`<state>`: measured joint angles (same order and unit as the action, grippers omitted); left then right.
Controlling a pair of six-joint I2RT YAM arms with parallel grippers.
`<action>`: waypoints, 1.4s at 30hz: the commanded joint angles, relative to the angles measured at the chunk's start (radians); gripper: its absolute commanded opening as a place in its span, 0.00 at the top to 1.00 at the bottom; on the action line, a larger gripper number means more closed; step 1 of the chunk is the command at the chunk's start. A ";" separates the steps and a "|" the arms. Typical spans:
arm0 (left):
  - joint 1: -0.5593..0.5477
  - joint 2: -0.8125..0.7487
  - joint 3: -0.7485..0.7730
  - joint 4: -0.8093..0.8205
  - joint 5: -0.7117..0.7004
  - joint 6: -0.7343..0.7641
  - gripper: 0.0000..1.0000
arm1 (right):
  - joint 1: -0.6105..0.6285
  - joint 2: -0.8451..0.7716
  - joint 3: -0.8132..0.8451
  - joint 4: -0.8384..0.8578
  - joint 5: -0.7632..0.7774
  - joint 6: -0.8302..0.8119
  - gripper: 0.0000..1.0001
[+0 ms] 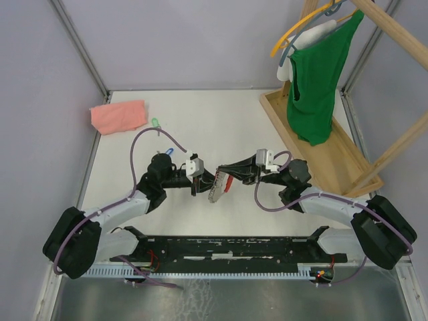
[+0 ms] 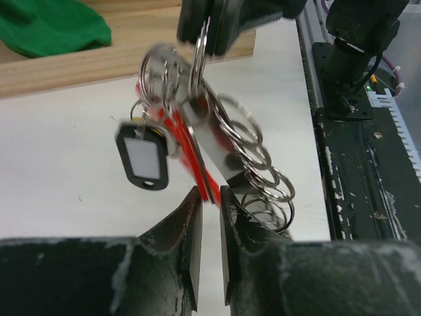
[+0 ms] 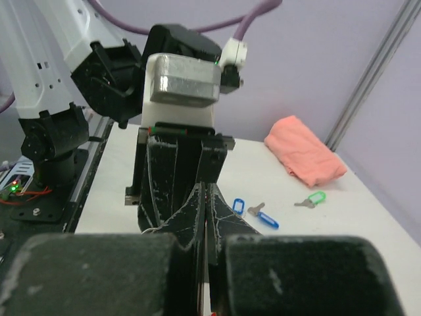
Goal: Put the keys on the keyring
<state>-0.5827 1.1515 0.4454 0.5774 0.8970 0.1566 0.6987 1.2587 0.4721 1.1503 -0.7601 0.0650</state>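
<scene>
The keyring (image 2: 220, 148), a grey strip with a row of loops, a red band (image 2: 179, 138) and a black tag (image 2: 145, 155), hangs in the air between my grippers (image 1: 215, 189). My right gripper (image 1: 226, 170) is shut on its top ring, seen at the top of the left wrist view (image 2: 204, 29). My left gripper (image 2: 209, 195) pinches the lower tip of the red band, jaws a narrow slit apart. Two blue-tagged keys (image 3: 263, 216) and a green-tagged key (image 3: 313, 199) lie on the table behind the left arm. The red-tagged key is not in view.
A pink folded cloth (image 1: 118, 116) lies at the back left, with the green key (image 1: 155, 123) and the blue keys (image 1: 170, 152) near it. A wooden tray (image 1: 314, 150) with a green garment (image 1: 317, 80) on a hanger stands at the right.
</scene>
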 commanded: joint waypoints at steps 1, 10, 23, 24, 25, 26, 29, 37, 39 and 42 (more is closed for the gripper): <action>0.003 -0.006 -0.015 0.099 0.024 -0.083 0.76 | 0.000 0.001 0.002 0.171 0.046 0.018 0.99; 0.003 -0.207 -0.112 0.071 -0.301 -0.026 0.68 | -0.003 -0.115 0.007 -0.129 0.119 -0.133 1.00; 0.003 -0.302 -0.179 0.169 -0.436 -0.069 0.56 | -0.003 -0.131 0.046 -0.312 0.171 -0.162 1.00; 0.002 -0.300 -0.181 0.179 -0.438 -0.080 0.55 | -0.004 -0.131 0.051 -0.326 0.178 -0.162 1.00; 0.000 -0.296 -0.184 0.192 -0.438 -0.091 0.55 | -0.003 -0.130 0.054 -0.337 0.182 -0.161 0.99; 0.002 -0.292 -0.184 0.202 -0.437 -0.099 0.55 | -0.002 -0.127 0.056 -0.342 0.183 -0.161 0.99; 0.003 -0.298 -0.185 0.210 -0.505 -0.131 0.54 | -0.004 -0.108 0.065 -0.369 0.233 -0.151 1.00; 0.002 -0.346 -0.216 0.186 -0.818 -0.209 0.43 | -0.001 -0.025 0.132 -0.505 0.491 -0.102 1.00; 0.002 -0.352 -0.220 0.167 -0.894 -0.226 0.41 | -0.003 0.021 0.165 -0.546 0.567 -0.080 1.00; 0.003 -0.366 -0.223 0.136 -1.016 -0.244 0.36 | -0.002 0.095 0.215 -0.585 0.670 -0.061 0.99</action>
<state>-0.5800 0.8112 0.2256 0.7082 0.0998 -0.0120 0.6983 1.2892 0.5926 0.5999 -0.2806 -0.0422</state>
